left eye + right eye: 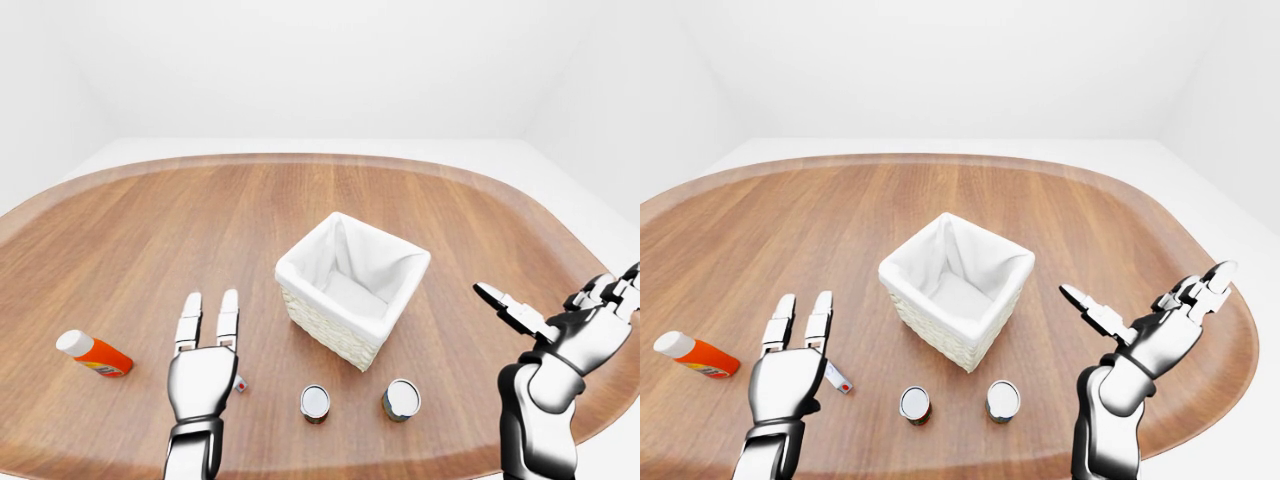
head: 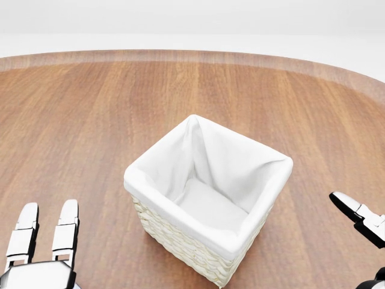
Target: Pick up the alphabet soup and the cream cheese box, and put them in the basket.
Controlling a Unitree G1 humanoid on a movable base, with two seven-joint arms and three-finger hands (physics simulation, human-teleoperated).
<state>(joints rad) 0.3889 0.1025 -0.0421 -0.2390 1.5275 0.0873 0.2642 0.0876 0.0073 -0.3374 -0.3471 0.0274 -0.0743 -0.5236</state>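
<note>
Basket [image 1: 352, 285] stands mid-table, two cans just in front, an orange bottle and a small item off to the left; both spread robot hands [image 1: 203, 375] [image 1: 1160, 335] hover near the table's bottom edge.

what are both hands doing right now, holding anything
Left hand: open, fingers straight, holding nothing.
Right hand: open, fingers spread, holding nothing.

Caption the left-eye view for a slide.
Both open silver hands flank a white-lined wicker basket on the wooden table.
</note>
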